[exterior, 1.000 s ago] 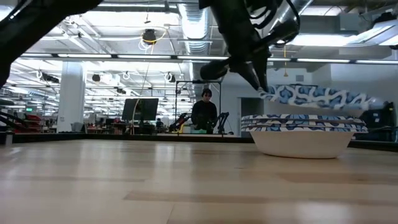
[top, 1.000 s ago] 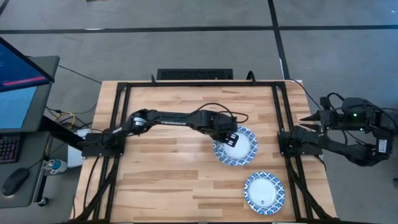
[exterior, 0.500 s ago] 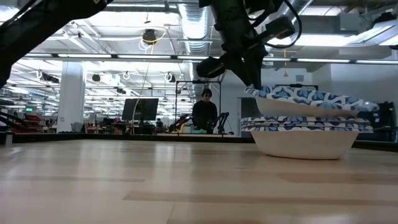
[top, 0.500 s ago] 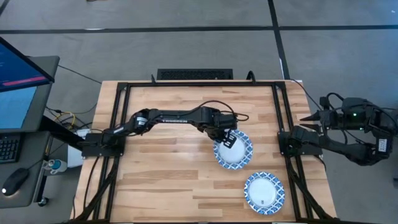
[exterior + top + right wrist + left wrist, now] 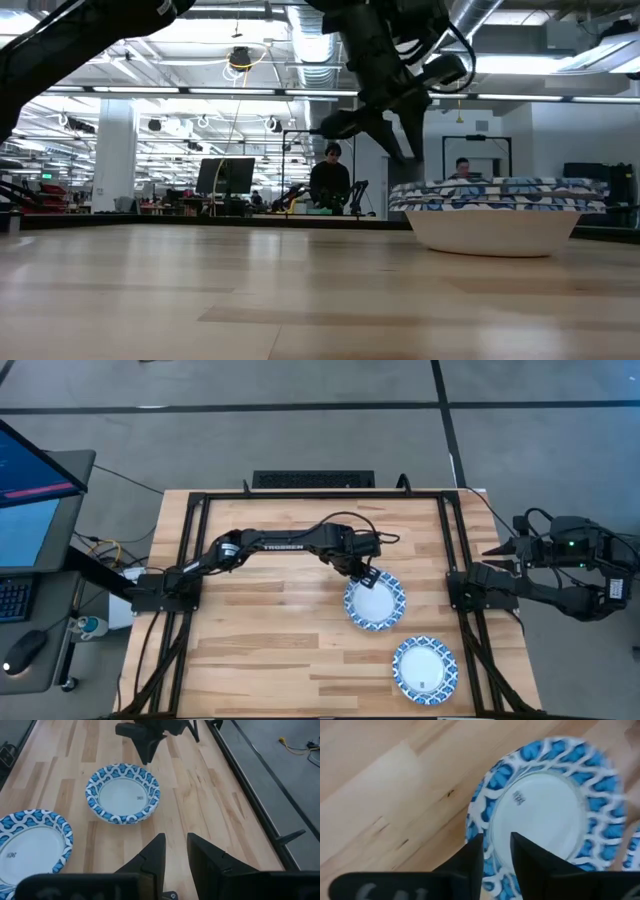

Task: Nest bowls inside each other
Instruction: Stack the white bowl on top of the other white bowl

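A blue-and-white rimmed bowl stack [image 5: 375, 603] [image 5: 495, 215] [image 5: 123, 793] rests on its base right of the table's centre, its rims level. A second such bowl [image 5: 423, 668] [image 5: 30, 845] sits nearer the near right corner. My left gripper [image 5: 367, 574] [image 5: 405, 155] [image 5: 497, 837] hangs just above the stack's far-left rim [image 5: 480, 827], fingers pointing down and slightly open, touching nothing. My right gripper [image 5: 490, 550] [image 5: 176, 840] waits beyond the table's right edge, open by a narrow gap. How many bowls each pile holds does not show.
A black frame rail [image 5: 455, 550] runs along the table's right side, between the bowls and my right arm. Bare wood [image 5: 260, 640] spreads over the table's left and near parts. People and desks show far behind the table in the low view.
My left gripper lowered the tilted bowl it held by the rim onto the stack and let go. That bowl now lies level, nested in the bowl under it.
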Tool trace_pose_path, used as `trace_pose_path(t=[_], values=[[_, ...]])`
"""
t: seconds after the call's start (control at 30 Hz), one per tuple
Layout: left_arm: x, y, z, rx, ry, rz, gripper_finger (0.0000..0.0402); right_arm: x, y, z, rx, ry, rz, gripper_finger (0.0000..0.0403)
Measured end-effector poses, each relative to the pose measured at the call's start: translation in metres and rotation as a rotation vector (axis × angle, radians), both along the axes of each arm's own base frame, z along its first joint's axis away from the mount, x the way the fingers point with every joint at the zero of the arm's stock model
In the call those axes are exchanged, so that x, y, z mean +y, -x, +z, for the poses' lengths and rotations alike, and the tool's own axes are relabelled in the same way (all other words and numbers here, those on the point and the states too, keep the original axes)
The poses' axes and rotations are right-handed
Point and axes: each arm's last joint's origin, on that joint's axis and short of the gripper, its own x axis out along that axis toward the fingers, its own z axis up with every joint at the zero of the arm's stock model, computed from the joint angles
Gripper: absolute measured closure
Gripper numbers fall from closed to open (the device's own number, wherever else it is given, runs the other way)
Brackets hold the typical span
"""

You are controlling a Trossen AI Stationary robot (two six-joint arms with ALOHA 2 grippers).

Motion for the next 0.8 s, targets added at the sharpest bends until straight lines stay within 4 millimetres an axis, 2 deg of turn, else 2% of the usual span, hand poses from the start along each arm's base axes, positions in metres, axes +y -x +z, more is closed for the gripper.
trace_pose_path(t=[0.2,0.37,0.5,0.6,0.67,0.8], values=[[0.001,0.0,0.003,-0.008,-0.016,-0.016,0.0295,0.0,0.0,0.0,0.0,0.0,0.0,0.03],[0.001,0.001,0.027,-0.098,-0.02,-0.011,0.0294,0.001,0.0,0.0,-0.011,-0.026,0.038,0.03],[-0.013,0.001,0.039,-0.157,0.002,-0.037,0.0294,0.003,-0.001,0.0,-0.025,-0.061,0.088,0.03],[-0.027,0.0,0.06,-0.275,-0.015,-0.06,0.0294,0.003,-0.001,0.0,-0.028,-0.068,0.098,0.03],[-0.037,0.002,0.081,-0.378,-0.058,-0.094,0.0294,0.004,-0.001,0.001,-0.029,-0.074,0.099,0.03],[-0.061,0.01,0.113,-0.505,-0.236,-0.166,0.0294,0.004,-0.001,0.001,-0.036,-0.124,0.059,0.03]])
